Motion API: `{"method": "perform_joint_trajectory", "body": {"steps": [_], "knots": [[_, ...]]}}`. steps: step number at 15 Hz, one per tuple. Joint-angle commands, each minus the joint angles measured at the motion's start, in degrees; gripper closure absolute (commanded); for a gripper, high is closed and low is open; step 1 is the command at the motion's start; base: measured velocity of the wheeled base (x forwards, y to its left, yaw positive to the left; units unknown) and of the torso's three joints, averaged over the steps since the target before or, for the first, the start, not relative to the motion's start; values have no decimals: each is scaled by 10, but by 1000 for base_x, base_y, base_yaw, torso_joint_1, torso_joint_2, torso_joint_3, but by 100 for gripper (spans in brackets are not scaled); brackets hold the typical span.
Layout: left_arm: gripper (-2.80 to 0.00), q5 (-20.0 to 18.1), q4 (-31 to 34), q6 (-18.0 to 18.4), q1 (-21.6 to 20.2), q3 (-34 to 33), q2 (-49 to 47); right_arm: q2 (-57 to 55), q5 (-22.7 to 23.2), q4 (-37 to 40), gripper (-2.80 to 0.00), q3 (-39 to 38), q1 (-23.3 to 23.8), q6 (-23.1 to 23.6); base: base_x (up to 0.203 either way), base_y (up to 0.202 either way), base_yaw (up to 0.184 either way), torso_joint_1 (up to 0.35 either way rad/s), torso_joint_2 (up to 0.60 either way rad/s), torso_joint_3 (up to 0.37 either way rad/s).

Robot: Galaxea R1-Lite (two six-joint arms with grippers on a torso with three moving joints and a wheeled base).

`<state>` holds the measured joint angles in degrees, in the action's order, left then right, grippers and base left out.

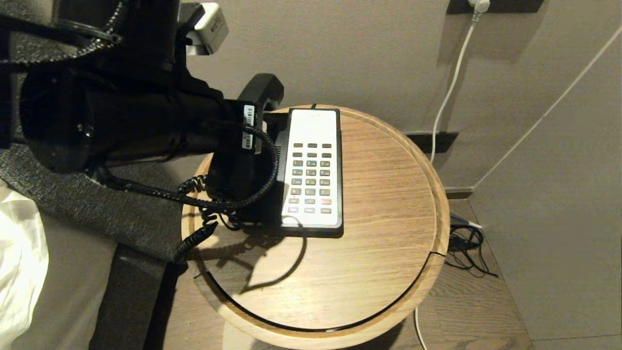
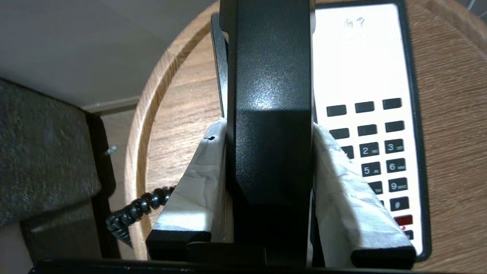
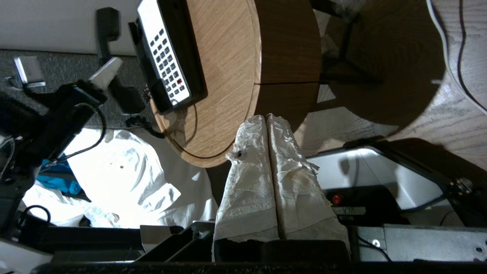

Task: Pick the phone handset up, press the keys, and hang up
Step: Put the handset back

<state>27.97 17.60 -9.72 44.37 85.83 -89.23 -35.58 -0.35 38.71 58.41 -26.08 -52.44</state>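
The black phone handset (image 1: 262,90) is held between the taped fingers (image 2: 198,175) of my left gripper (image 2: 268,127), which is shut on its middle. It is lifted a little above the left side of the phone base (image 1: 313,121); in the right wrist view the handset (image 3: 107,26) stands clear of the base. Its coiled cord (image 1: 194,233) hangs over the table's left edge. The keys (image 1: 311,177) lie uncovered on the white faceplate, just right of the gripper, and show in the left wrist view (image 2: 380,152). My right gripper (image 3: 266,120) is shut and empty, low beside the table.
The phone sits on a round wooden table (image 1: 379,204) with a raised rim. A white cable (image 1: 452,82) runs down the wall behind, and dark cables (image 1: 466,248) lie on the floor at right. A bed with white linen (image 1: 19,253) is at left.
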Motion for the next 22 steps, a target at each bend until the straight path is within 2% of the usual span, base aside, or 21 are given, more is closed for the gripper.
{"method": "perform_joint_trajectory", "body": {"steps": [1, 11, 16, 22], "knots": [[0, 2, 5, -4, 1, -5, -9, 7, 0, -2, 0, -19, 0, -1, 0, 0, 0, 0, 0, 0], [0, 24, 23, -9, 0, -5, -22, 17, 5, -41, 0, -75, 0, 13, 0, 0, 0, 0, 0, 0], [0, 25, 41, -11, 0, 18, -36, 22, 5, -52, 0, -94, 0, 25, 0, 0, 0, 0, 0, 0], [0, 2, 43, -60, 1, 23, -38, 26, 5, -59, 0, -108, 0, 30, 0, 0, 0, 0, 0, 0]]}}
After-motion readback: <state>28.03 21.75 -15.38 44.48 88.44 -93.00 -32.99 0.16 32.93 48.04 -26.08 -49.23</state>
